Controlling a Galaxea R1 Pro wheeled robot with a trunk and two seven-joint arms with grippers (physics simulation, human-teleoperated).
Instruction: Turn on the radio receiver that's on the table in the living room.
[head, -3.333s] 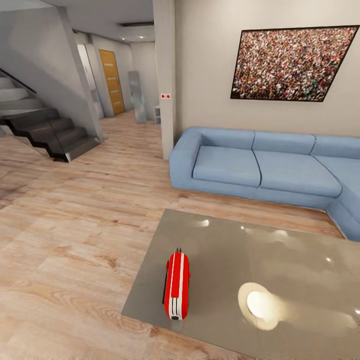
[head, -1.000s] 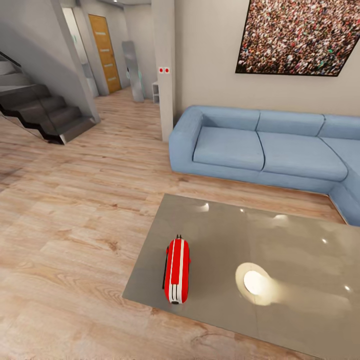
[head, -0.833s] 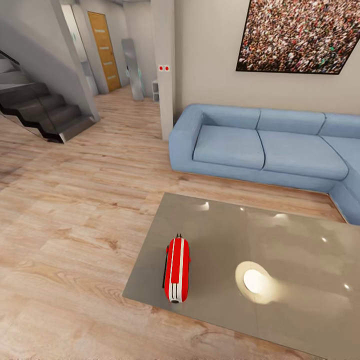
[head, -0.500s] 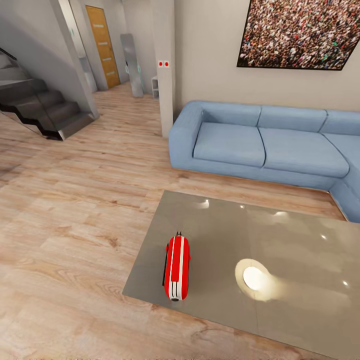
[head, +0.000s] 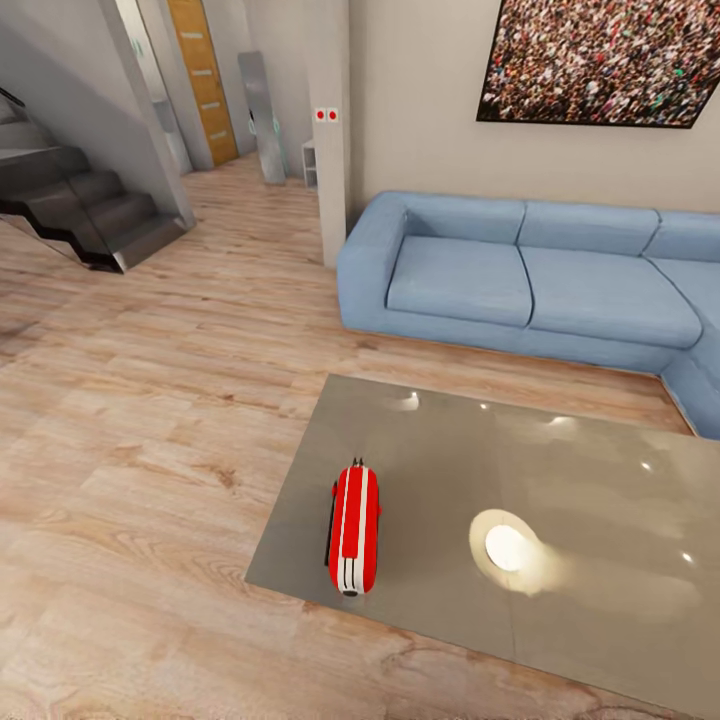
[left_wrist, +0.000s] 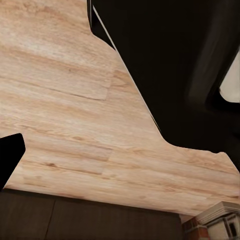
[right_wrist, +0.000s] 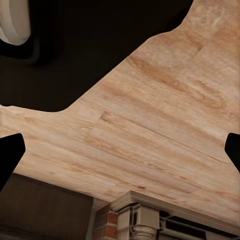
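Camera nearer, table, radio receiver

Floor: light wood planks ran through the room.
Walls: beige, with a framed crowd picture.
Sofa: blue, along the wall.
Stairs: dark steps at far left.
Door: orange-brown, down the hallway.

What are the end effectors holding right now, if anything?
Nothing. The radio receiver lies untouched on the table. In the right wrist view the fingertips stand wide apart with only floor between them; the left end effector's state can't be told.
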